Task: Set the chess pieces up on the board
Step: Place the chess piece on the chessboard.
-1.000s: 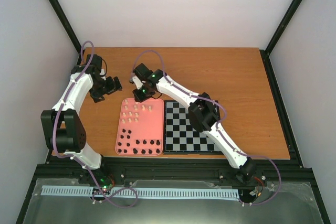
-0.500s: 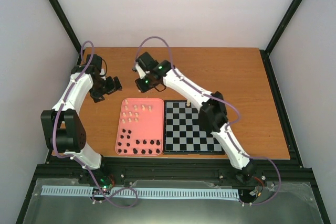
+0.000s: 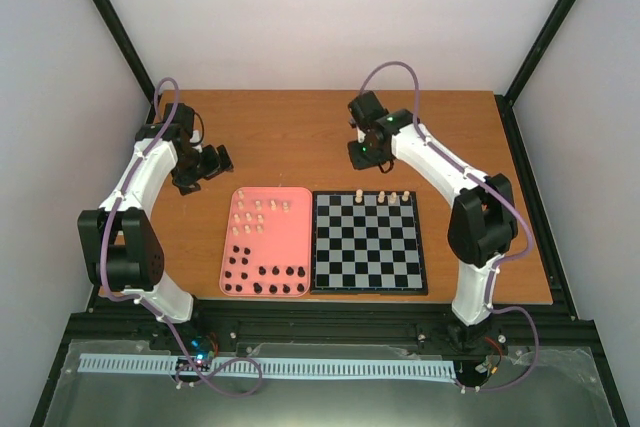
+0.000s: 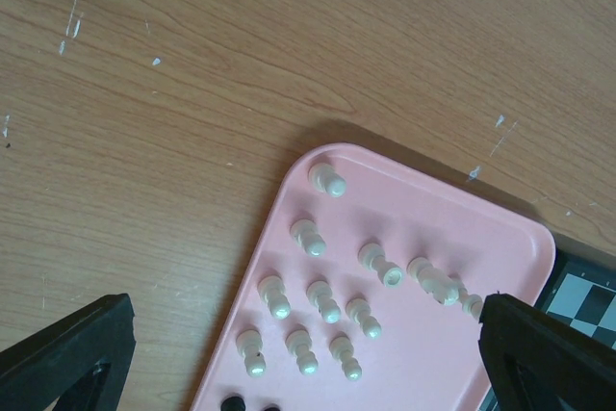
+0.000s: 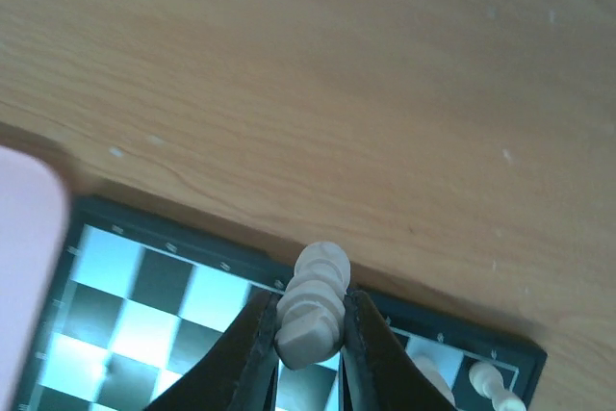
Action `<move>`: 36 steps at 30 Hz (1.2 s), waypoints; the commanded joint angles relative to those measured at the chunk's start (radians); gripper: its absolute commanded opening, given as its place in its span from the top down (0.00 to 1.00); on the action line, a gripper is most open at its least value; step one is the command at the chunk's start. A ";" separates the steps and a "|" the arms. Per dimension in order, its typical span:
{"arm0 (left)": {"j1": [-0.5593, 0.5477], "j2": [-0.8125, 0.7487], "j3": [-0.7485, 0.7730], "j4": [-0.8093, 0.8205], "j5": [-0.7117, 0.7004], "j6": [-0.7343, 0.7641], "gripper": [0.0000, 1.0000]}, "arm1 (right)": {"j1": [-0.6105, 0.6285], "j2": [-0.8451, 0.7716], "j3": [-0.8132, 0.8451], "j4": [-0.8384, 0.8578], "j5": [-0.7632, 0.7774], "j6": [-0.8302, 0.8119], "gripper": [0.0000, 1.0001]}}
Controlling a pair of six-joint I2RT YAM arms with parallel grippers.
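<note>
While the right gripper, jaws narrow, holds a cream piece above the far edge of the board, an off-centre release could tip it into the placed pieces along that edge

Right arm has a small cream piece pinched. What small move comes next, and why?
Probably lower the right gripper onto a free far-row square. It holds a cream-coloured chess piece over the far edge of the black and pale grey checked chessboard, where other cream pieces stand in that row with gaps between them.
</note>
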 commanded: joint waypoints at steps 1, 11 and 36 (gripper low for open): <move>-0.003 -0.003 0.008 0.011 0.009 -0.008 0.00 | 0.003 -0.051 -0.095 0.021 0.032 -0.002 0.91; -0.003 0.016 0.010 0.007 0.004 -0.004 0.00 | -0.013 -0.092 -0.259 0.065 0.018 0.034 0.91; -0.003 0.023 0.012 0.004 -0.006 -0.001 0.00 | -0.014 -0.044 -0.356 0.119 -0.020 0.044 0.91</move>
